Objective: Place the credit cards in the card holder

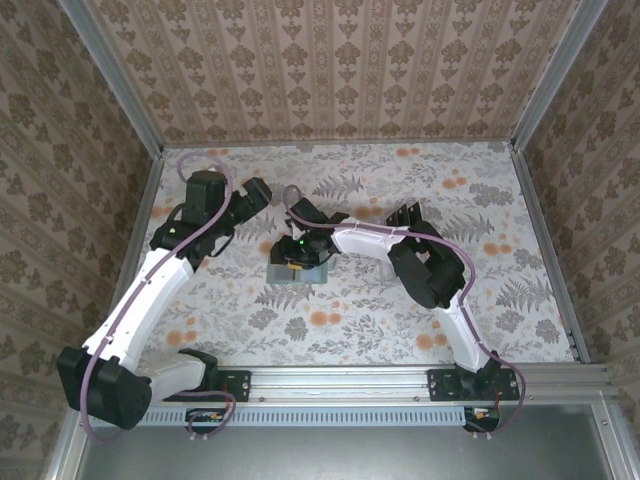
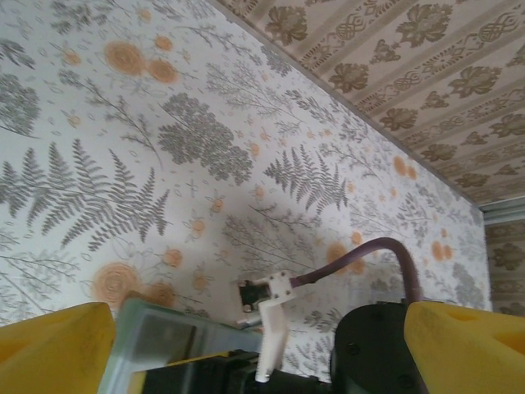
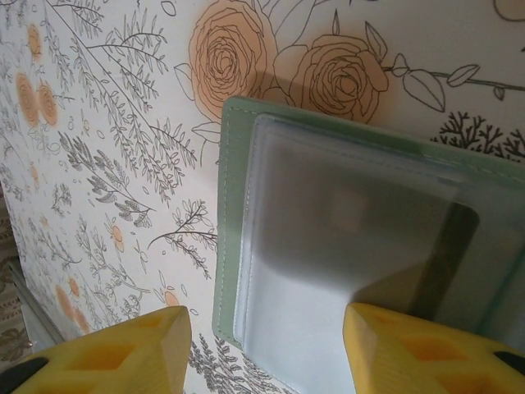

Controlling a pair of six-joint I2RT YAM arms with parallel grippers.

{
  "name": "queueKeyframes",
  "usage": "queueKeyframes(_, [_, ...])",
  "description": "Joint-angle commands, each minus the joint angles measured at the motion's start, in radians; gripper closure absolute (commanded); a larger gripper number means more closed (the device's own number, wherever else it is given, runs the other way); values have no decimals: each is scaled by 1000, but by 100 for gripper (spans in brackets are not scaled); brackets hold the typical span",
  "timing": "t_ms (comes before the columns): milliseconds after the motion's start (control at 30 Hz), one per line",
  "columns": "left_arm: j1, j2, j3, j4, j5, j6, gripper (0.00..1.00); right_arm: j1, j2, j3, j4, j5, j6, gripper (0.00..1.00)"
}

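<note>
The sage-green card holder (image 1: 297,270) lies flat at mid-table. In the right wrist view the card holder (image 3: 225,205) lies open, showing clear plastic sleeves (image 3: 328,246). A dark narrow strip (image 3: 447,254) sits under the sleeve at the right; I cannot tell if it is a card. My right gripper (image 1: 298,250) hovers over the holder, and the right gripper (image 3: 267,332) is part open with nothing clamped between its fingers. My left gripper (image 1: 262,192) is to the upper left of the holder. The left gripper (image 2: 258,328) is open and empty, looking towards the holder (image 2: 164,332). Dark upright shapes (image 1: 410,215) behind the right arm may be cards.
The right arm's wrist camera bracket (image 2: 275,316) and purple cable (image 2: 385,250) sit in front of the left gripper. Patterned walls enclose the floral table (image 1: 350,320) on three sides. A metal rail (image 1: 340,380) runs along the near edge.
</note>
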Motion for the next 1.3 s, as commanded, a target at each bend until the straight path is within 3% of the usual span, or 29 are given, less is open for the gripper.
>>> queueKeyframes(0, [4,23,51,-4,69,-90,0,-16,-101,-73,-30,29,-17,46])
queueKeyframes(133, [-18,57,109,-18,80,-151,0,-71,-286,-174,-101,113,-68,46])
queueKeyframes(267, [-63,98,189,-49,62,-205,0,-143,-449,-217,-278,251,-155,46])
queueKeyframes(433, [-150,171,334,-150,1,-267,0,-211,-549,-215,-497,437,-268,47])
queueKeyframes(867, [-259,244,472,-132,-38,-249,0,-221,-570,-286,-670,663,-349,56])
queueKeyframes(1267, [-268,245,492,-85,-32,-218,0,-228,-516,-335,-660,700,-367,60])
